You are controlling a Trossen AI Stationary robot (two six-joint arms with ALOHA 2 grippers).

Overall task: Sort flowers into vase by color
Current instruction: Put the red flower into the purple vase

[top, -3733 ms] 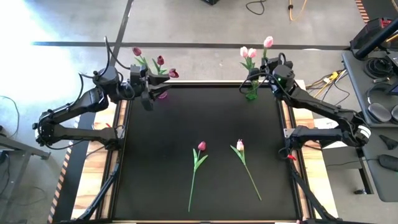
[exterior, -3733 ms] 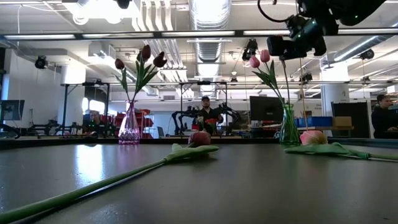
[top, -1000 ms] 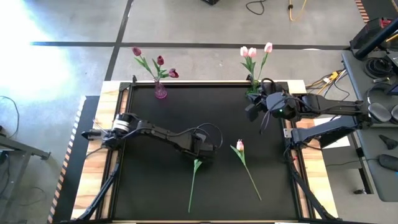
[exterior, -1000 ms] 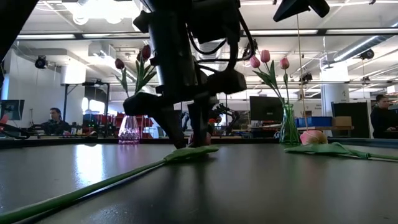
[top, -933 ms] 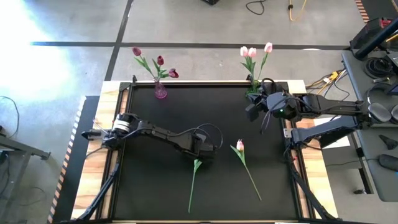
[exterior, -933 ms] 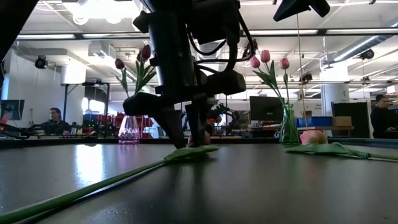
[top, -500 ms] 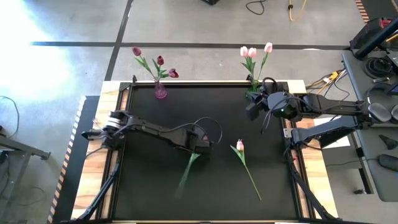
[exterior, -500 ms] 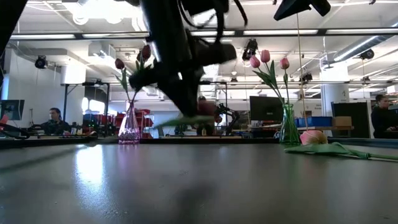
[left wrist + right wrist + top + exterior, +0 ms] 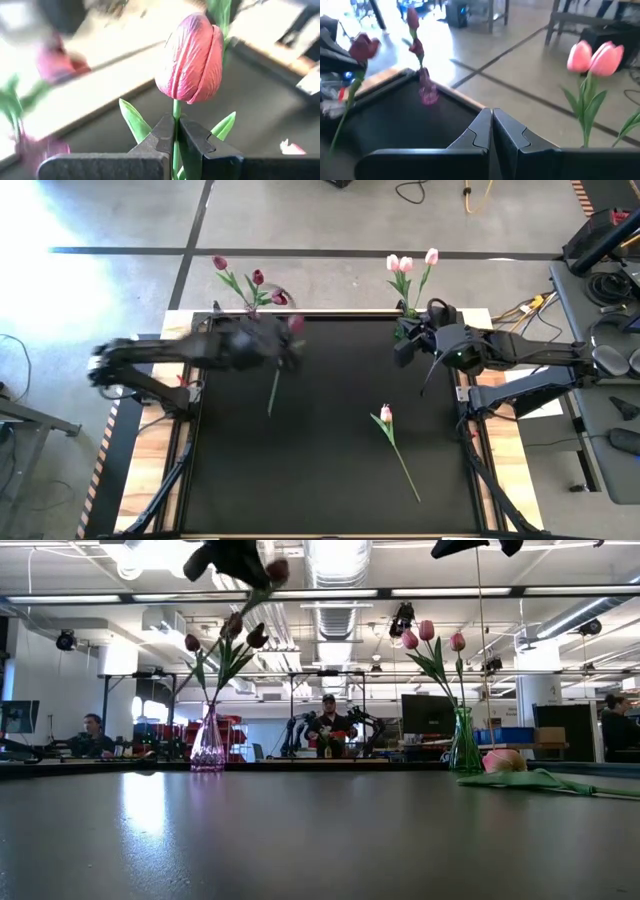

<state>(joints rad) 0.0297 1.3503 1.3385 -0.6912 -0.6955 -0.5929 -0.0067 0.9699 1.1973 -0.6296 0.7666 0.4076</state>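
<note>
The left gripper [image 9: 175, 131] pinched a magenta tulip [image 9: 192, 57] by its stem, head just above the fingertips; the right gripper [image 9: 490, 122] waited closed, empty.

The left gripper [image 9: 176, 136] has left the middle of the surface [image 9: 330, 470], where a second ago it stood over the magenta tulip [image 9: 190, 57], and now sits near the far left corner, close to the pink vase [image 9: 208, 745]. The tulip has come up with it: its stem is pinched between the fingers [image 9: 162, 135], its head just above them, and the stem hangs below the gripper in the high view. The spot where it lay is bare. The right gripper [image 9: 491, 131] has shifted slightly beside the green vase [image 9: 463, 748].
</note>
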